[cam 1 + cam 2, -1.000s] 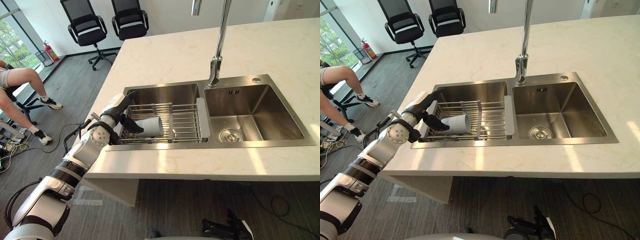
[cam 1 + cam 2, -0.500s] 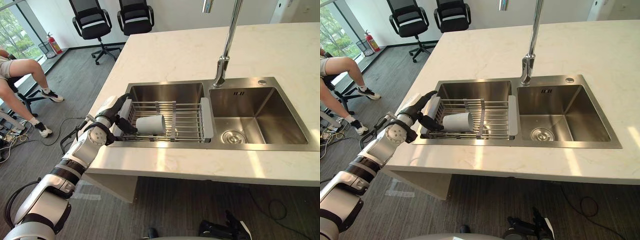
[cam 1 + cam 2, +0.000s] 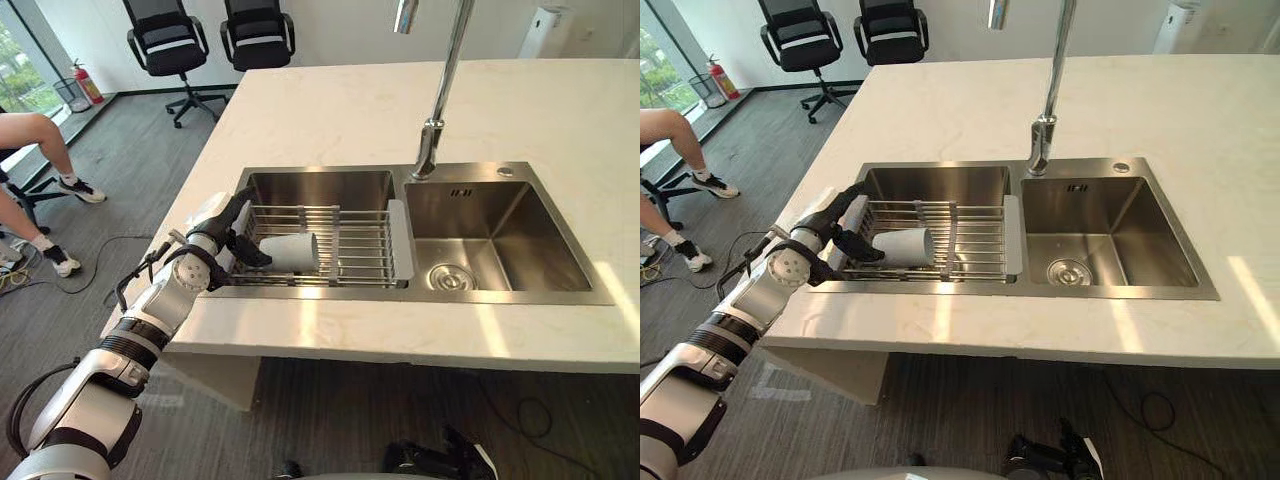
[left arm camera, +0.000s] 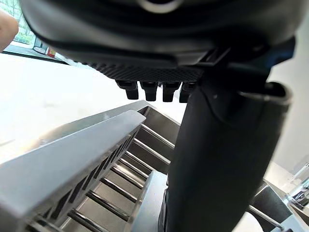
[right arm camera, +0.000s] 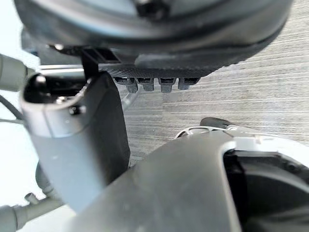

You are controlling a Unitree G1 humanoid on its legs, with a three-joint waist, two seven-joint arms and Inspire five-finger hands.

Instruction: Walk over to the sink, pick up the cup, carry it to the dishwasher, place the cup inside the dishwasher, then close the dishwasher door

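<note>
One smooth white cup (image 3: 290, 252), ribbed wire rack (image 3: 362, 245), steel sink (image 3: 500, 240)

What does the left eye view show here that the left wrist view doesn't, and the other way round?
The left eye view adds the cup lying on its side on the rack, the faucet, the right basin, two office chairs and a person's legs. The left wrist view adds a very close look at the thumb and fingers, which are spread wide open. Both show the left hand at the rack's grey end rail, over the sink's left basin.
</note>
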